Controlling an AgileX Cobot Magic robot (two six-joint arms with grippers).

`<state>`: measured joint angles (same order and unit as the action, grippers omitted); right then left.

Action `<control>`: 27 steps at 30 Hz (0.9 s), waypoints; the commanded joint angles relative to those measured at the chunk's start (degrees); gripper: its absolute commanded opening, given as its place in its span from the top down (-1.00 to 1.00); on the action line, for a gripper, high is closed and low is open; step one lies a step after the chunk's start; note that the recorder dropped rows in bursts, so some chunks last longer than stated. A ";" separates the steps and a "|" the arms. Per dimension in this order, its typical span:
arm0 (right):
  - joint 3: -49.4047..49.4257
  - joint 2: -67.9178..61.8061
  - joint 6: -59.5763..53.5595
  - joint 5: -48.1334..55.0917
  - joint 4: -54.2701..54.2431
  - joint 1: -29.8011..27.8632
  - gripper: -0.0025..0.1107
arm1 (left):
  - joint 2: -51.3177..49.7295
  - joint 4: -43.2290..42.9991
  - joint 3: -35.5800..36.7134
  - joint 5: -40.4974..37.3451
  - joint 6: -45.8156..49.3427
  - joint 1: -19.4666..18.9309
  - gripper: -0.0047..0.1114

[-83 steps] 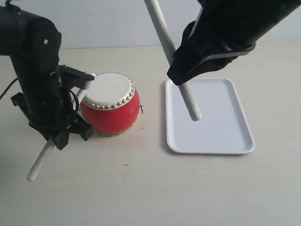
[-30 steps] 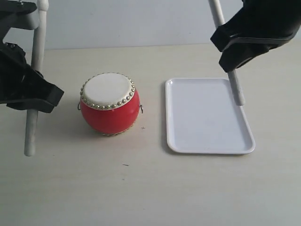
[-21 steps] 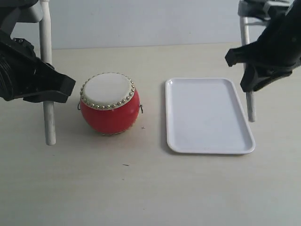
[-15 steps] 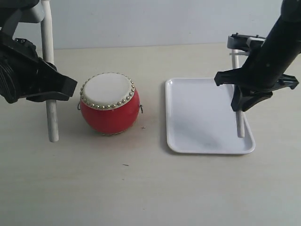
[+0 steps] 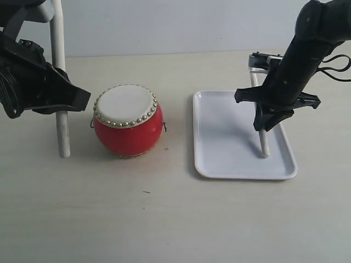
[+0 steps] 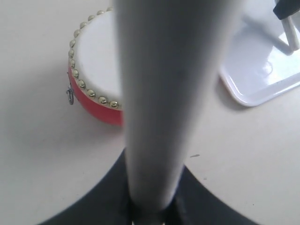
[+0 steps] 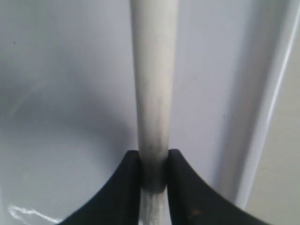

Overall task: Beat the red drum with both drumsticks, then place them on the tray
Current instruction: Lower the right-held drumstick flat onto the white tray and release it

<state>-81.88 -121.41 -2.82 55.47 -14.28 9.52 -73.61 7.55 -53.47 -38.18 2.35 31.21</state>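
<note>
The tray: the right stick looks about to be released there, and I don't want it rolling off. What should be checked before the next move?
1. Grip of the right hand on the right drumstick: ok, shut on it.
2. Lower tip of the right drumstick inside the rim of the tray: ok.
3. That tip touching the tray floor: ok.
4. Right drumstick low enough to let go: ok, it tilts only a little.
5. Grip of the left hand on the left drumstick: ok.
6. Left drumstick at the tray: not ok, it hangs beyond the red drum, over the table.
</note>
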 commanded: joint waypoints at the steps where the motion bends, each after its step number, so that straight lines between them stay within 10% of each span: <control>1: -0.33 -1.43 0.47 -1.62 1.11 -0.19 0.96 | 0.53 0.47 0.30 1.41 0.32 0.19 0.92; 19: 0.92 -1.72 2.82 5.94 1.05 -0.19 0.94 | 0.53 0.47 0.30 1.41 0.43 0.19 0.92; 27: 0.92 -1.39 1.21 5.51 1.05 -0.19 0.10 | 0.53 0.47 0.30 1.63 0.43 0.19 0.92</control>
<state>-81.17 -123.64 -0.36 61.44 -13.60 9.52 -73.61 7.55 -53.47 -37.43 2.57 31.21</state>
